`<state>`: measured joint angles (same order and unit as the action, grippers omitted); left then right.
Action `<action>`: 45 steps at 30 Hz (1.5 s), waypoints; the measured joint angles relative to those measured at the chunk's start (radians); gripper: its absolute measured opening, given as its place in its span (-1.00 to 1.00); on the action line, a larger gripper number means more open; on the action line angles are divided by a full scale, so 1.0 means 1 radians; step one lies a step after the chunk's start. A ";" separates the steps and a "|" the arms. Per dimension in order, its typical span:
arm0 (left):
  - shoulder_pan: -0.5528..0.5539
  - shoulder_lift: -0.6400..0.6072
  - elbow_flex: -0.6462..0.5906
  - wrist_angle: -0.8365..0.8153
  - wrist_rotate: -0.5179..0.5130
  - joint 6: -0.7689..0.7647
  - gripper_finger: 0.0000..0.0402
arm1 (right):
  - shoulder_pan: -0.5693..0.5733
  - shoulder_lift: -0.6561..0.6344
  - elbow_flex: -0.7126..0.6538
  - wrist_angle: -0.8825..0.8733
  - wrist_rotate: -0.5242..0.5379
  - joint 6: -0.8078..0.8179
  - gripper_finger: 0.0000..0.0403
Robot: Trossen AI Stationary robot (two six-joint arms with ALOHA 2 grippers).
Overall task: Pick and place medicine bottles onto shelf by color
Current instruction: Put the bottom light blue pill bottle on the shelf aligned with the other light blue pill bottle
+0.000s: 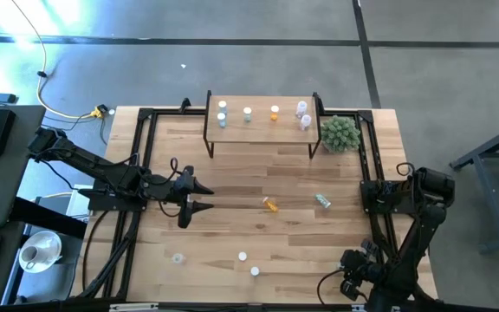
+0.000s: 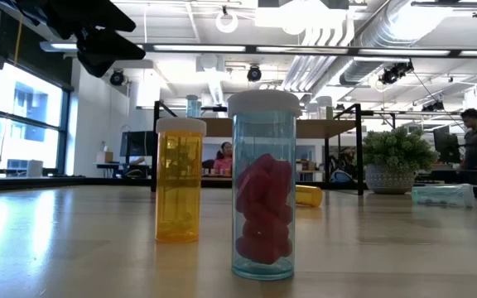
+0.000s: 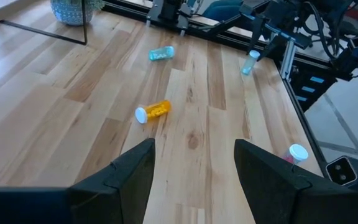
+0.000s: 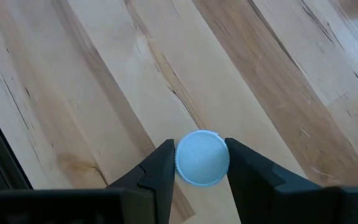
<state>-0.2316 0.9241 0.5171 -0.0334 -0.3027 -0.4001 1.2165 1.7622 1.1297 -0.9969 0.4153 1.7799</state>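
Observation:
My right gripper [image 4: 199,152] is at the table's near right corner [image 1: 353,262], shut on an upright light blue medicine bottle [image 3: 250,62]. My left gripper [image 1: 204,196] hovers open over the table's left middle, holding nothing [image 3: 194,152]. On the table an orange bottle [image 1: 270,204] and a greenish bottle [image 1: 322,200] lie on their sides. Three more bottles [image 1: 243,256] stand near the front edge. The shelf [image 1: 262,128] stands at the far edge on thin black legs, with several bottles upright on it [image 1: 247,113]. My right gripper pinches the bottle's round cap [image 4: 184,160] between its two fingers, one on each side. The fingers come from above, pointing steeply down. The bottle stays upright, and in the left wrist view its base [image 3: 247,71] looks to be on the table.
A spiky green plant ball in a pot [image 1: 340,133] sits just right of the shelf. Black frame rails [image 1: 142,173] run along the table's left and right sides. In the low view an orange bottle [image 2: 178,178] and a clear one with red pills [image 2: 263,186] stand close up.

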 joint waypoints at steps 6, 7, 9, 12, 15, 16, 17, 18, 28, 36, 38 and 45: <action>0.004 0.000 0.000 0.000 0.000 0.012 0.04 | -0.036 0.000 0.001 0.001 0.000 -0.029 -0.41; 0.008 0.000 0.000 0.000 0.000 0.010 0.04 | -0.046 0.000 0.001 0.000 0.000 -0.039 -0.41; 0.014 0.000 0.000 -0.001 0.001 -0.001 0.04 | -0.073 0.000 0.001 -0.001 0.000 -0.074 -0.41; 0.027 0.000 0.000 -0.014 0.002 -0.013 0.05 | -0.120 0.000 0.001 -0.008 0.000 -0.126 -0.42; 0.043 0.000 0.000 -0.045 0.000 -0.011 0.09 | -0.177 -0.004 0.001 -0.008 0.008 -0.191 -0.42; 0.048 0.000 0.000 -0.055 -0.001 -0.011 0.10 | -0.197 -0.008 0.001 -0.008 0.015 -0.216 -0.42; 0.053 0.000 0.000 -0.061 -0.003 -0.011 0.12 | -0.217 -0.014 0.001 -0.007 0.023 -0.241 -0.42; 0.058 0.000 0.000 -0.065 -0.003 -0.012 0.13 | -0.237 -0.020 0.001 -0.008 0.031 -0.266 -0.42; 0.069 0.000 0.000 -0.075 0.007 0.049 0.13 | -0.434 -0.101 0.003 0.088 0.058 -0.592 -0.42; 0.069 0.000 0.000 -0.075 0.000 0.055 0.13 | -0.655 -0.169 0.003 0.295 0.034 -1.003 -0.42; 0.069 0.000 0.000 -0.075 0.000 0.055 0.13 | -0.718 -0.184 0.003 0.355 0.012 -1.098 -0.42; 0.069 0.000 0.000 -0.075 0.000 0.054 0.13 | -0.941 -0.199 0.046 0.493 -0.099 -1.358 -0.42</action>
<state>-0.1631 0.9241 0.5171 -0.1086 -0.3024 -0.3465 0.2755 1.5631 1.1754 -0.5039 0.3167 0.4222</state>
